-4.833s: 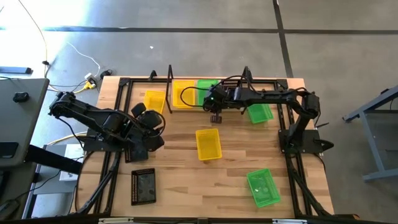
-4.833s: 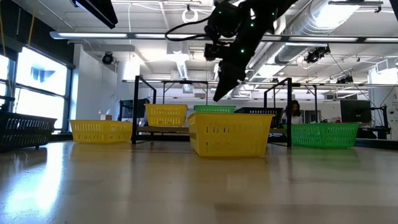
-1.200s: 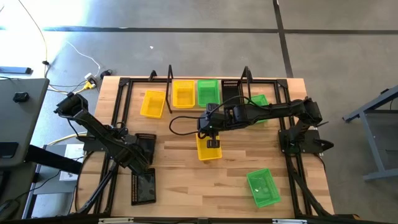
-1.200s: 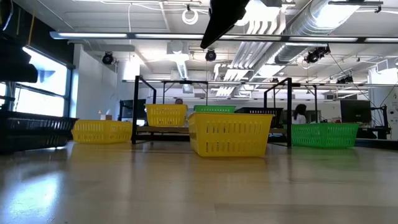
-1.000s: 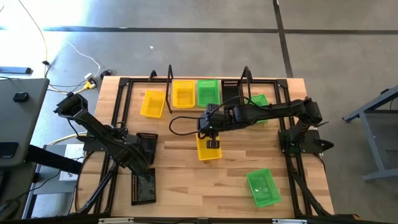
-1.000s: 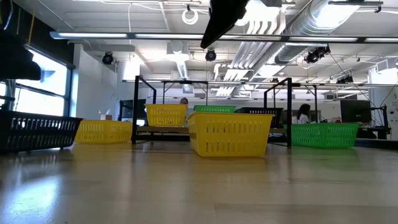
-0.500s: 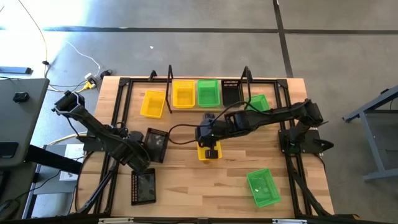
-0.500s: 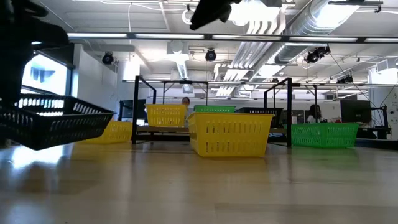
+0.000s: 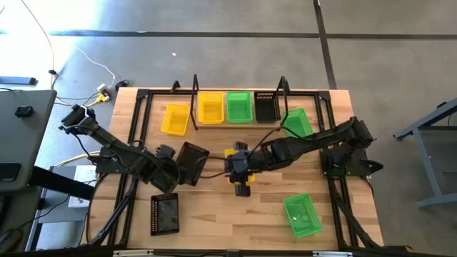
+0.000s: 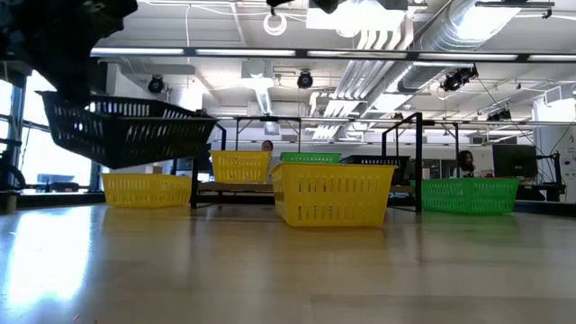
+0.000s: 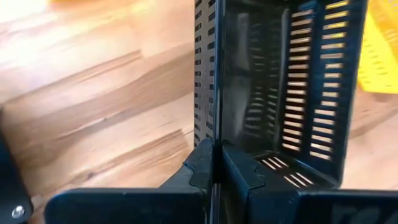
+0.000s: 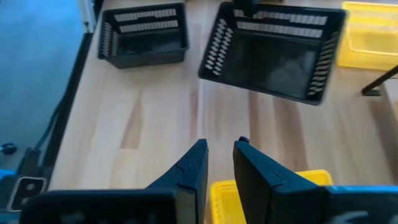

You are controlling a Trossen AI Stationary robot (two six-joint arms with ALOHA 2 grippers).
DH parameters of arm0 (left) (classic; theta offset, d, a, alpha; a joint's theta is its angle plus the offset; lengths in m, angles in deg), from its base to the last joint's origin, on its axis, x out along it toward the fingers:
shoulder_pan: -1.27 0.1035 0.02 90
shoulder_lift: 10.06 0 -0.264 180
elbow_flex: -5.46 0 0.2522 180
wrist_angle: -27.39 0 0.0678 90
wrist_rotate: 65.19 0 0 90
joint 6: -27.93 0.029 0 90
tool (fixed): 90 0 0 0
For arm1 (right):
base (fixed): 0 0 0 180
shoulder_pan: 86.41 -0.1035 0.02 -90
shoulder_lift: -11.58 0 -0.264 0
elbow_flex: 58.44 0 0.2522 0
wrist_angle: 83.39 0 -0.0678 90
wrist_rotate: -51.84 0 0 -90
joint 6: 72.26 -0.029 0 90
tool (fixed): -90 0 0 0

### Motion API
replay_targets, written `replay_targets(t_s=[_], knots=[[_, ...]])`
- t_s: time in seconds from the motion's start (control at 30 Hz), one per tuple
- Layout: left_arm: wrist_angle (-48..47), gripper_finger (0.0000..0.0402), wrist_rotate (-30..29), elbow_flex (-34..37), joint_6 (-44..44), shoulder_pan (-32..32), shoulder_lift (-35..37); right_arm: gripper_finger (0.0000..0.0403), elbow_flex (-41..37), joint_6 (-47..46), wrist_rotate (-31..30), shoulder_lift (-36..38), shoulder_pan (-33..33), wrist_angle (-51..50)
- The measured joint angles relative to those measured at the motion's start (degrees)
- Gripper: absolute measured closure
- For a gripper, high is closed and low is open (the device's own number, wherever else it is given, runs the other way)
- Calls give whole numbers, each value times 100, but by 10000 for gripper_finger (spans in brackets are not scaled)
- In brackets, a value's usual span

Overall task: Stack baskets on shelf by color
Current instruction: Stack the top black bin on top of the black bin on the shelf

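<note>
My left gripper (image 9: 173, 167) is shut on a black basket (image 9: 192, 163), which hangs tilted in the air left of the table's middle; the low view shows it clear of the wood (image 10: 126, 130). My right gripper (image 12: 219, 146) stands open over the near end of a yellow basket (image 9: 235, 173) at mid-table, with nothing between its fingers. The shelf (image 10: 236, 186) at the far edge carries a yellow basket (image 9: 211, 108), a green one (image 9: 239, 107) and a black one (image 9: 266, 107), side by side on their bottoms. My left gripper pinches one side wall of the black basket at its rim (image 11: 213, 134), one finger inside the basket and one outside. The fingers slant down from the table's left. The basket is lifted clear of the table, tipped, hanging ahead of the fingers.
A second black basket (image 9: 164, 214) lies on the table near the left front. A yellow basket (image 9: 176, 119) sits left of the shelf, a green one (image 9: 297, 123) right of it, and another green basket (image 9: 302, 215) at the near right.
My left gripper has come down and gone toward the near edge, turning as it went; the black basket has come up off the table in its grip and tipped. My right gripper has moved toward the near edge, over the yellow basket at mid-table.
</note>
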Motion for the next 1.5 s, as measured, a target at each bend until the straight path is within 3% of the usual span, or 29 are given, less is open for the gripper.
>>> replay_targets(t_s=[0.53, 0.77, 1.1, 1.5], knots=[[1, 396, -209, -713, 521, 291, -2, 341, 0, 305, -17, 0, -286, 189], [0, 396, -159, -775, 95, 403, -2, 333, 0, 912, 179, 0, -284, 509], [-2, 396, -208, -775, -683, 468, -26, 270, 0, 1831, 231, -65, -224, 1259], [-9, 397, -295, -775, -1169, 677, -78, 268, 0, 2660, 251, -615, 77, 1650]])
